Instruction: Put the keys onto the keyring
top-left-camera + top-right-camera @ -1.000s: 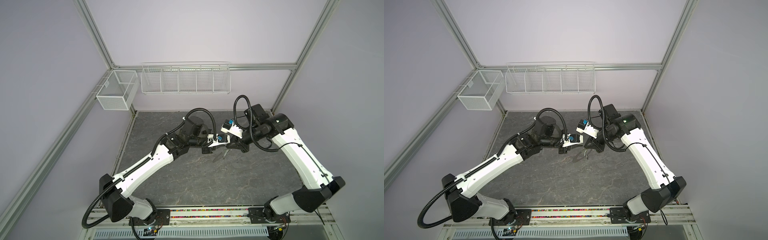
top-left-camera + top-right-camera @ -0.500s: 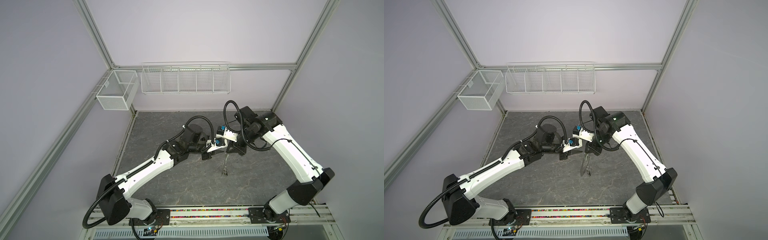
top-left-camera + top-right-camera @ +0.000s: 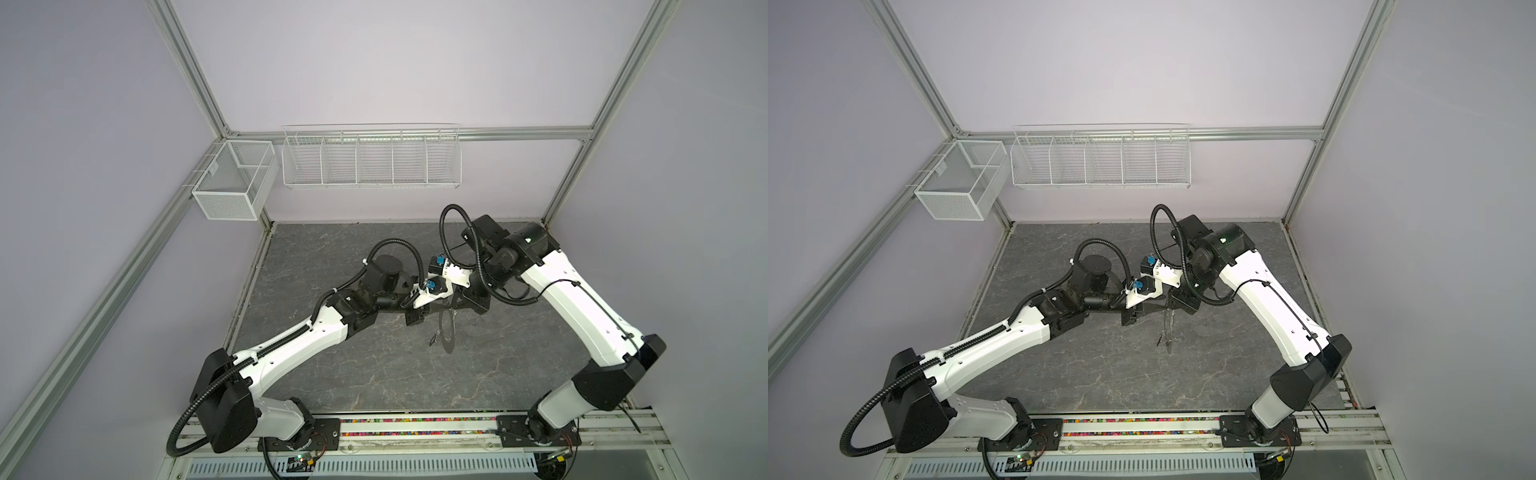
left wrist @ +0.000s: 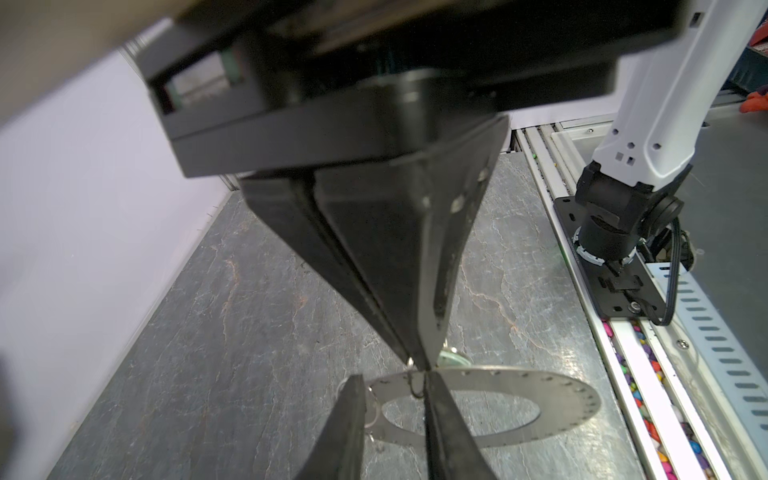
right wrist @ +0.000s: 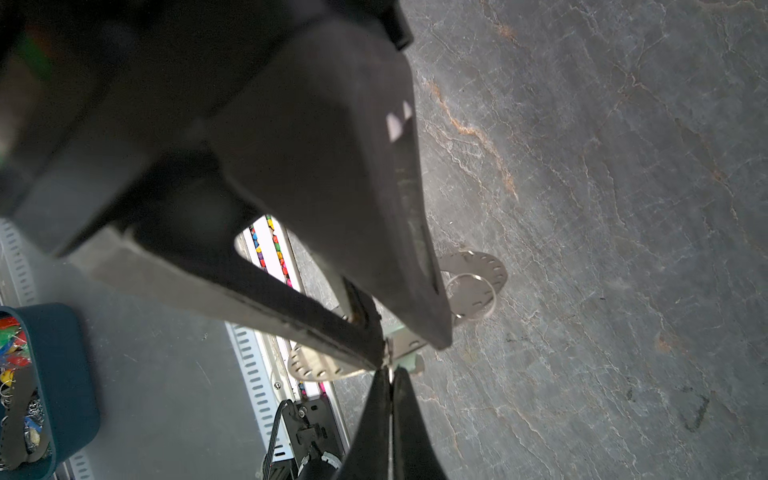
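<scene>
Now we're pinching keyring [image 4: 582, 399] rim, right gripper [image 4: 424, 365] jaws closed; thin, stiff, likely slippery; left gripper [image 4: 394, 380] jaws unclear.

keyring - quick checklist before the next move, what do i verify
1. Keyring off the table: ok, hangs on edge in both top views.
2. Right jaws shut on its rim: ok.
3. Left jaws gripping: cannot tell; they stand apart at the rim.
4. Room between the two pairs of jaws: not ok, they meet at one spot.
5. Key threaded on: cannot tell; a pale tag and a small wire ring show by the rim.
</scene>
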Motion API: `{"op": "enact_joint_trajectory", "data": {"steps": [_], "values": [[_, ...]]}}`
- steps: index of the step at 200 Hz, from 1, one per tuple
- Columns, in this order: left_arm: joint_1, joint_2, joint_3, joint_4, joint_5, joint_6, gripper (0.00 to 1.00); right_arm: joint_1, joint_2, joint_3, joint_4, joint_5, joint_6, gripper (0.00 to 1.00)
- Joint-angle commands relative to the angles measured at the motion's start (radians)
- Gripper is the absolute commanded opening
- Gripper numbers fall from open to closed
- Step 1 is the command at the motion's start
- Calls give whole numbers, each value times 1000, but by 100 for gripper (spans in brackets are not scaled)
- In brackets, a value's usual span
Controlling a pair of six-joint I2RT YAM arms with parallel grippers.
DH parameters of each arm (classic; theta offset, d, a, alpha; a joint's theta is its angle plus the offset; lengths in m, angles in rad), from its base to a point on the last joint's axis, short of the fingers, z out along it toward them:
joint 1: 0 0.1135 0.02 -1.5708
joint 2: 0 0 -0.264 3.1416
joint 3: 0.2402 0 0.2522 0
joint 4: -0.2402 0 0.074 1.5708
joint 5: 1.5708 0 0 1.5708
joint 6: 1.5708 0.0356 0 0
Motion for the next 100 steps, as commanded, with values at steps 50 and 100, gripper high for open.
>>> {"op": "enact_joint_trajectory", "data": {"steps": [50,100], "values": [[-6,-17,-7,40,60,-35,24,39,-8,15,24,-1,4,6],[-5,-21,-11,-13,44,0,22,41,-44,-16,54,16,-6,6]]}}
